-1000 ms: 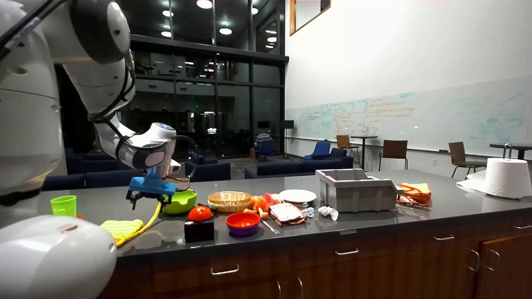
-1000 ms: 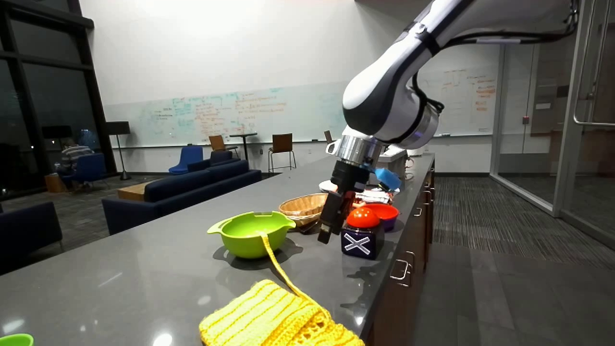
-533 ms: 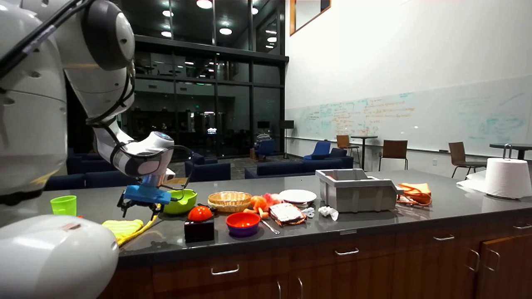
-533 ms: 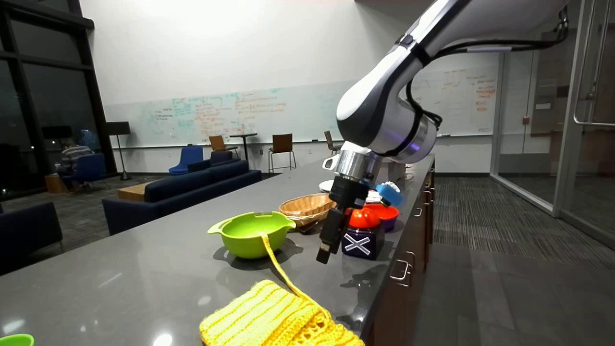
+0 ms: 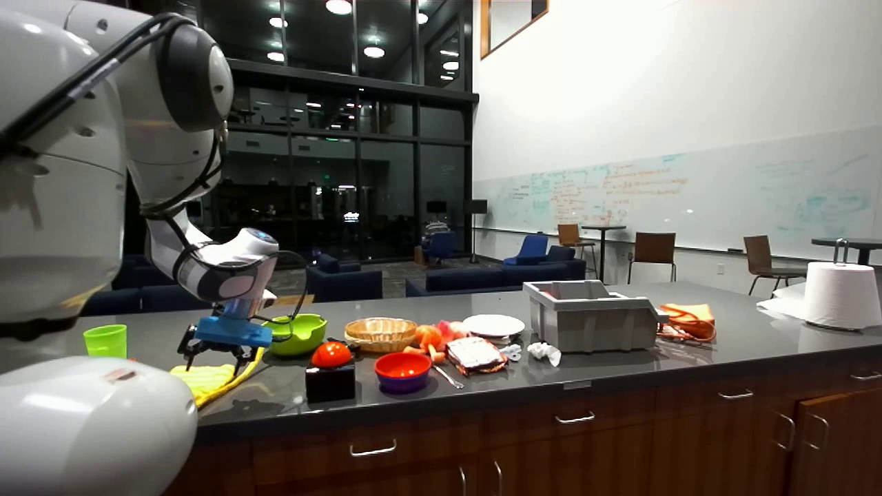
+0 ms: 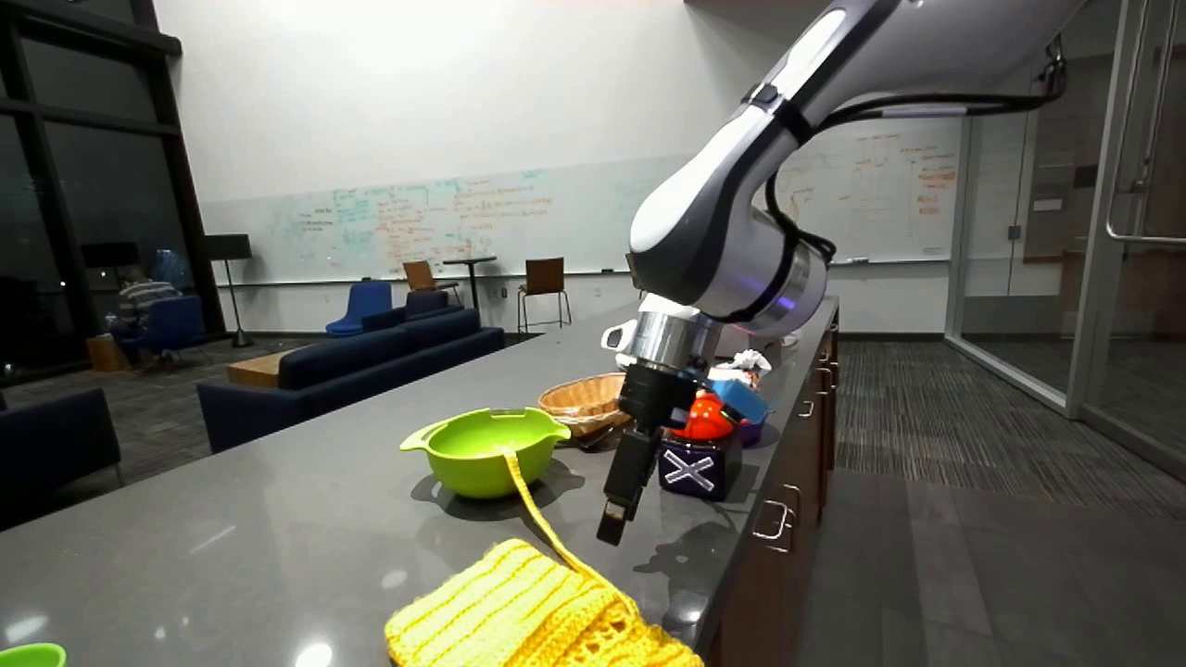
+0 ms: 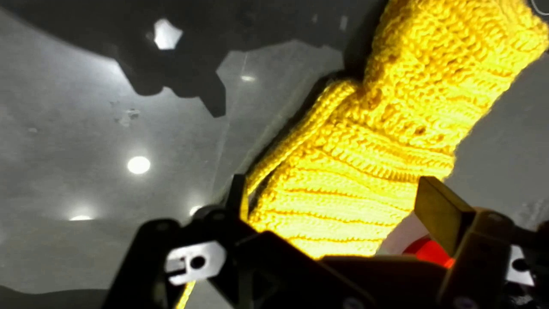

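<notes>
1. Above the counter (image 6: 278, 537), your gripper (image 7: 334, 193) has come lower over the last second and drawn nearer the yellow knitted cloth (image 7: 381, 146), which lies unmoved close to the counter's edge.
2. Its fingers (image 7: 439, 214) stand spread wide with nothing pinched between them: the wrist view looks past them onto the cloth, and in an exterior view the tips hang clear of it.
3. That shift seems to line you up better with the cloth, though contact is not yet made.
4. The cloth's cord (image 6: 544, 528) runs off to the green bowl (image 6: 482, 477); you cannot tell whether it passes over the rim.
</notes>
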{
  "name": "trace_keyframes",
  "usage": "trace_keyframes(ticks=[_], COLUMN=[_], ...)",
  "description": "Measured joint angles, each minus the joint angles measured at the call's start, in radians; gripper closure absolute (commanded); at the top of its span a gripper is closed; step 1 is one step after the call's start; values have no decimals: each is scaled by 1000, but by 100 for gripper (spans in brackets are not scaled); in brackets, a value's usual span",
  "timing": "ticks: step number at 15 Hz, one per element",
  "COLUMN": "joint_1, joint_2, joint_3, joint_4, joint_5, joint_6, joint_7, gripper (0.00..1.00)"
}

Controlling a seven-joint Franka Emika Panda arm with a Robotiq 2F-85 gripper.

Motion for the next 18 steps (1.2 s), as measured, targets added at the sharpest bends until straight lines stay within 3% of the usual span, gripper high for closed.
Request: trace_keyframes(ticks=[8,18], joint_1=[13,25], joint_2=[73,143], joint_3=[50,103], joint_4=[52,117], joint_5=[-24,-143], joint_6=[-23,-66], joint_7=[-30,-31], gripper=[0,0])
